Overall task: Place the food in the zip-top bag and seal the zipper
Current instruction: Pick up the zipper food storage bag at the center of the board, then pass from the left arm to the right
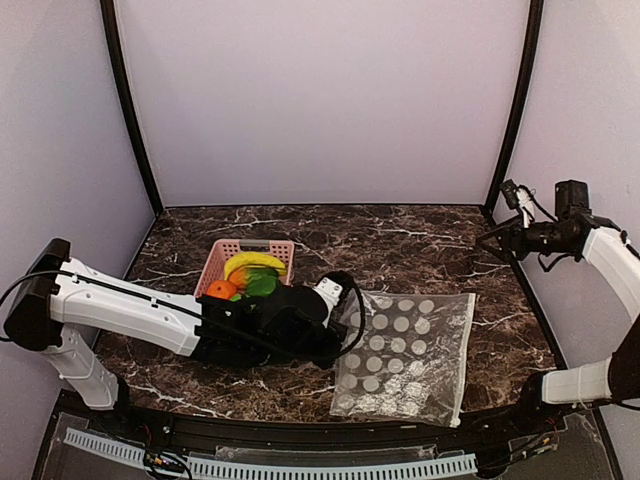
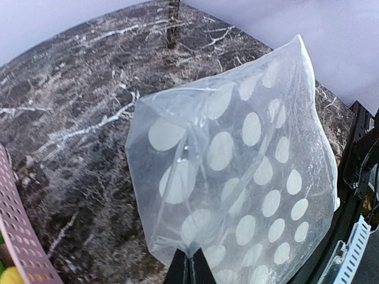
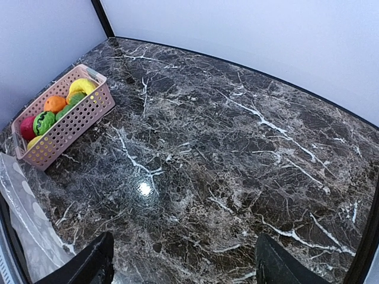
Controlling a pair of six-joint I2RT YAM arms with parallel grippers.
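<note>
Two grippers: the left gripper [image 2: 188,269] clamps an edge of the zip-top bag [image 2: 237,165], best lifted gently to open it; the right gripper [image 3: 185,266] hovers, fingers apart

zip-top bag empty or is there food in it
Empty: nothing but white dots shows through the clear zip-top bag, and the food sits in the pink basket.

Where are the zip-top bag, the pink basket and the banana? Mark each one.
zip-top bag [image 1: 405,350], top view, middle of its dotted panel.
pink basket [image 3: 77,130], right wrist view, on its slotted long side wall.
banana [image 1: 258,262], top view, middle of its yellow curve.
</note>
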